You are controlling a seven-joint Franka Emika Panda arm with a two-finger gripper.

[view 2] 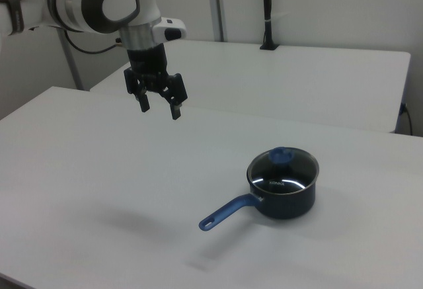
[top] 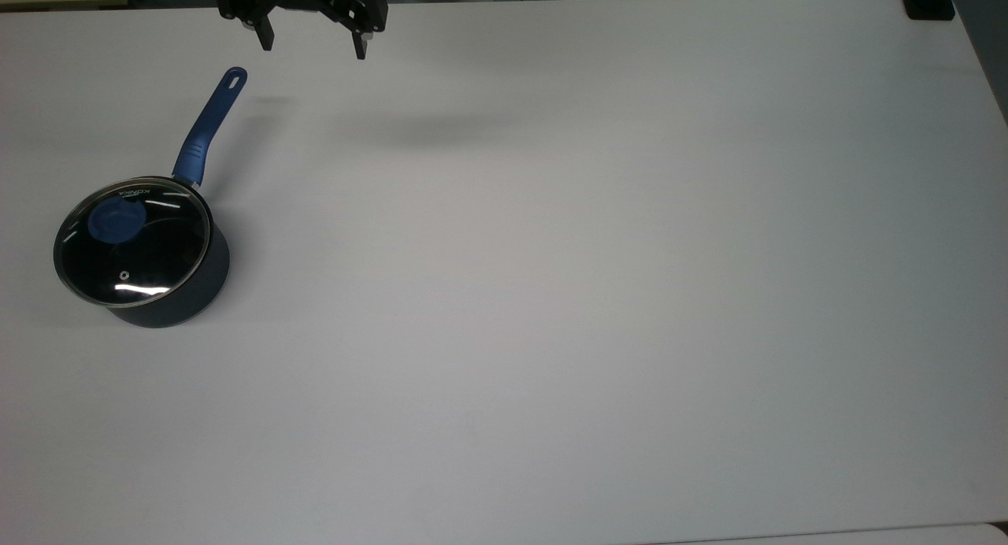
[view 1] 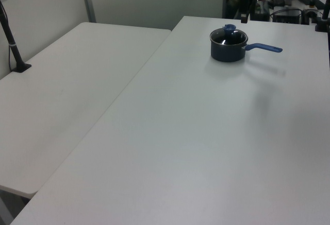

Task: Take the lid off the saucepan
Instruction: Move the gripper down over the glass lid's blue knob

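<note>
The dark navy saucepan [top: 169,307] [view 1: 227,53] [view 2: 284,203] stands on the white table at the top view's left, its long blue handle [top: 209,131] [view 2: 228,212] pointing toward the top edge. The glass lid [top: 134,242] [view 2: 284,170] with its blue knob [top: 116,218] [view 1: 229,28] [view 2: 281,155] rests on it. My gripper [top: 313,50] [view 2: 160,110] hangs open high above the table, well apart from the pan, at the top edge of the top view and right of the handle's end. Nothing is between its fingers.
The white table [top: 551,293] stretches wide to the top view's right. A second white table [view 1: 67,96] adjoins it in the left view. A black post [view 2: 266,11] stands on the far table in the right view. A black clamp [top: 929,1] sits at the table's top right corner.
</note>
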